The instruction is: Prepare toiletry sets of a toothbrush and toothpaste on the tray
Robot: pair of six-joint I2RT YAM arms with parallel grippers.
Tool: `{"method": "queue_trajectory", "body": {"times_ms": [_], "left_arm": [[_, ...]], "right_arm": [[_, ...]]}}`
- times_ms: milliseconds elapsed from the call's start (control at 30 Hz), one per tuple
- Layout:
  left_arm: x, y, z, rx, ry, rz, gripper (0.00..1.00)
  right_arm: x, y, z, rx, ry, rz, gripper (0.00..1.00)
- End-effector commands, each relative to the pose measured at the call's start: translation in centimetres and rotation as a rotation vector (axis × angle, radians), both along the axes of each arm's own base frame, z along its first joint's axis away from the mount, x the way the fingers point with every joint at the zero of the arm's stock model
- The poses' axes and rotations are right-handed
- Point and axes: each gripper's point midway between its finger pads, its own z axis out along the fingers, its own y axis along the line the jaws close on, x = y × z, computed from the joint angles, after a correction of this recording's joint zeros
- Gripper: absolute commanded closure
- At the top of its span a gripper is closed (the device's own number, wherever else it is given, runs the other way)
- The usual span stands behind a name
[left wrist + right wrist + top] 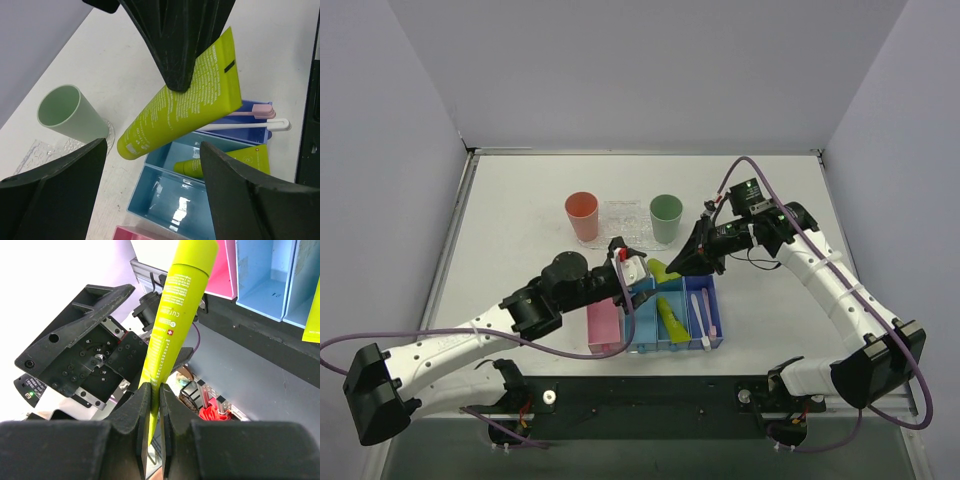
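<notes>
My right gripper (pixel 682 265) is shut on the flat end of a yellow-green toothpaste tube (pixel 663 270) and holds it tilted above the bins; the right wrist view shows the jaws (pixel 155 395) pinching the tube (pixel 176 315). My left gripper (pixel 632 277) is open and empty, its fingers (pixel 75 170) spread just below the tube (pixel 185 100). A second toothpaste tube (pixel 672 318) lies in a blue bin (pixel 225 162). Two toothbrushes (pixel 701 312) lie in the dark blue bin (pixel 247 119). The clear tray (pixel 623 216) lies between the cups.
A coral cup (pixel 582 215) and a green cup (pixel 666 218) stand at the tray's ends; the green cup (pixel 65 112) touches the tray's rim (pixel 37 150). A pink bin (pixel 603 325) and blue bins (pixel 648 322) sit side by side near the front edge.
</notes>
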Motion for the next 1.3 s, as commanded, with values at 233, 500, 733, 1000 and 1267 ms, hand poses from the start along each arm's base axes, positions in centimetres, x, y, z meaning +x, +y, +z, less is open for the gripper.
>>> {"method": "queue_trajectory", "body": {"times_ms": [233, 500, 733, 1000, 1267], "left_arm": [[-0.6, -2.4, 2.2, -0.069, -0.055, -0.068, 0.18], [-0.2, -2.8, 2.2, -0.077, -0.05, -0.053, 0.33], [-0.4, -3.3, 2.5, -0.085, -0.015, -0.064, 0.54], [-0.3, -2.7, 2.3, -0.04, 0.066, -0.049, 0.79], [2.0, 0.8, 4.2, -0.13, 0.195, -0.001, 0.77]], "right_arm": [[-0.8, 1.2, 2.1, 0.054, 0.023, 0.042, 1.0], [-1.5, 1.6, 2.1, 0.061, 0.04, 0.067, 1.0], [-1.4, 1.8, 2.1, 0.063, 0.034, 0.074, 1.0], [0.2, 1.4, 1.7, 0.034, -0.037, 0.025, 0.95], [5.4, -1.4, 4.2, 0.015, -0.327, -0.075, 0.64]]}}
